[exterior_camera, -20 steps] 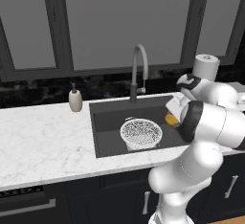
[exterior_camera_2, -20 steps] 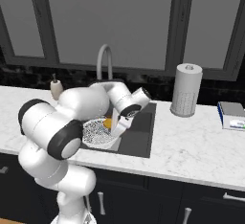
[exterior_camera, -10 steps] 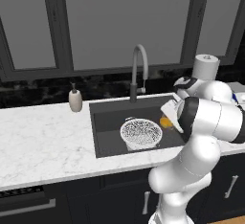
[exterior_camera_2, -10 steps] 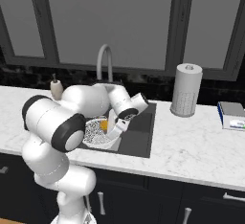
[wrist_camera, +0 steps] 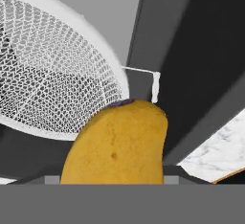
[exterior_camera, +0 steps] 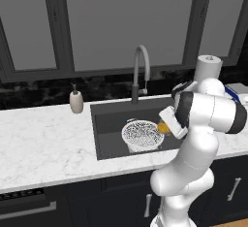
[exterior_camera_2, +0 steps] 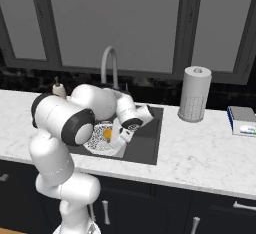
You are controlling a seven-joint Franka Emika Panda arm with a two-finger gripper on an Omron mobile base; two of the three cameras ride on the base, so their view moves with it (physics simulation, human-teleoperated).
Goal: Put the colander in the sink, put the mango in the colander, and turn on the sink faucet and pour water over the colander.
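The white perforated colander (exterior_camera: 142, 135) sits on the floor of the dark sink (exterior_camera: 110, 120), below the grey gooseneck sink faucet (exterior_camera: 141, 70). My gripper (exterior_camera: 168, 127) hangs just right of the colander's rim, shut on the yellow-orange mango (exterior_camera: 163, 128). From the right base view the mango (exterior_camera_2: 107, 134) is held at the edge of the colander (exterior_camera_2: 97, 139), with the gripper (exterior_camera_2: 114, 137) beside it. In the hand view the mango (wrist_camera: 117, 146) covers my fingertips, and the colander (wrist_camera: 52, 70) lies beyond it to the upper left.
A beige soap bottle (exterior_camera: 76, 101) stands on the marble counter left of the sink. A paper towel roll (exterior_camera_2: 195, 94) and a blue-and-white box (exterior_camera_2: 244, 120) stand on the counter to the right. Dark windows back the counter.
The arm has carried the mango left and slightly down, from the sink's right side to the colander's rim. The colander has stayed put.
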